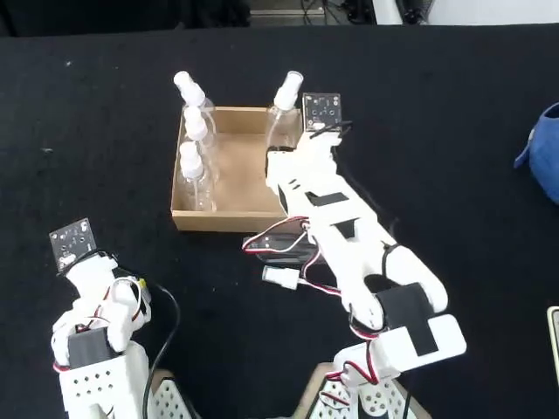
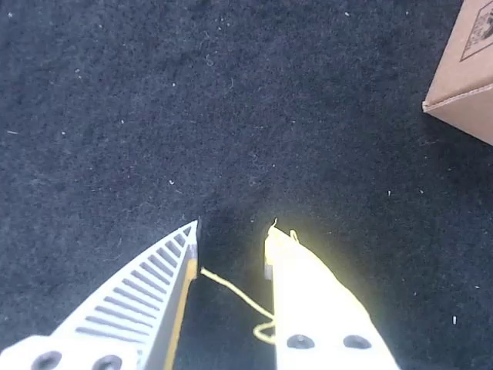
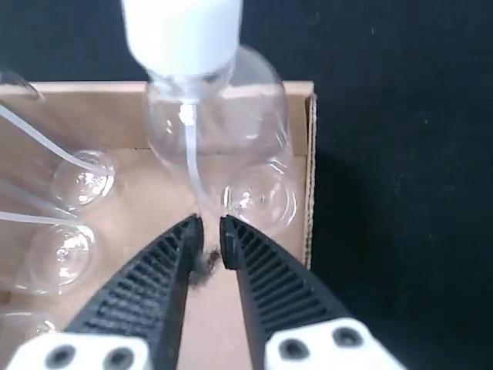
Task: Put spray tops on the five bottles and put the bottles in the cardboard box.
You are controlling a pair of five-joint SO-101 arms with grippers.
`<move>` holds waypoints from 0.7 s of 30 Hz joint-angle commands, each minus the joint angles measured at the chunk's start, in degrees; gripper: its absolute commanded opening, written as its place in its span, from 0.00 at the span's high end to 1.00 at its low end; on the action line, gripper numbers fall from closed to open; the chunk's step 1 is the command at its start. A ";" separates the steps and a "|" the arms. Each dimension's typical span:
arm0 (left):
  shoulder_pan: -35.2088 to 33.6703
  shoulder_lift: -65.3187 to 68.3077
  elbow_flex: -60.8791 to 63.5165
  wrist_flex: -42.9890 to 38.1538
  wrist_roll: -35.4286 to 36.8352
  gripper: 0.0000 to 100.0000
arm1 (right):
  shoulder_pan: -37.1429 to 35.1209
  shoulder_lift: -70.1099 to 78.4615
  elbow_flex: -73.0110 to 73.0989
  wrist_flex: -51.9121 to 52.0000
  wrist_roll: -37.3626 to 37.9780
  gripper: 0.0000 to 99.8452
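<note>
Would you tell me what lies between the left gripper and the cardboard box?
Nothing: the left wrist view shows bare black table between left gripper and cardboard box.

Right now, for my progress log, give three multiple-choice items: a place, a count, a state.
1. Where is the loose spray top? A inside the cardboard box; B on the table outside it; C in the left claw.
2. How many bottles stand in the box? A two; B four; C five.
3. The left claw is: A shut, empty; B shut on a bottle; C shut on a top.
Key: B, it lies on bare table; B, three along one wall, one at a corner; A, no gap, nothing in it.
</note>
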State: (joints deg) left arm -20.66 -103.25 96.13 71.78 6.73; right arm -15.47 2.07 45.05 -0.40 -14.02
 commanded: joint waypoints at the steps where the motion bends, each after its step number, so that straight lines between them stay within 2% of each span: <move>1: 0.40 -0.97 1.27 0.97 -0.53 0.97 | 0.88 -0.48 -1.71 -2.37 0.09 0.99; 9: 0.40 -0.97 1.27 0.97 -0.53 0.97 | 1.23 -2.15 -1.27 -1.85 0.09 0.99; 15: 0.40 -0.97 1.27 0.97 -0.53 0.97 | 1.23 -15.08 5.49 -1.41 0.26 0.99; 18: 0.40 -0.97 1.27 0.97 -0.53 0.97 | 3.16 -23.52 9.36 -1.05 6.77 0.99; 21: 0.40 -0.97 1.27 0.97 -0.53 0.97 | 4.40 -31.52 11.38 5.36 14.86 0.99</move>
State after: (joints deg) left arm -20.66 -103.25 96.13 71.78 6.73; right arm -12.92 -20.00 56.22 0.31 -5.85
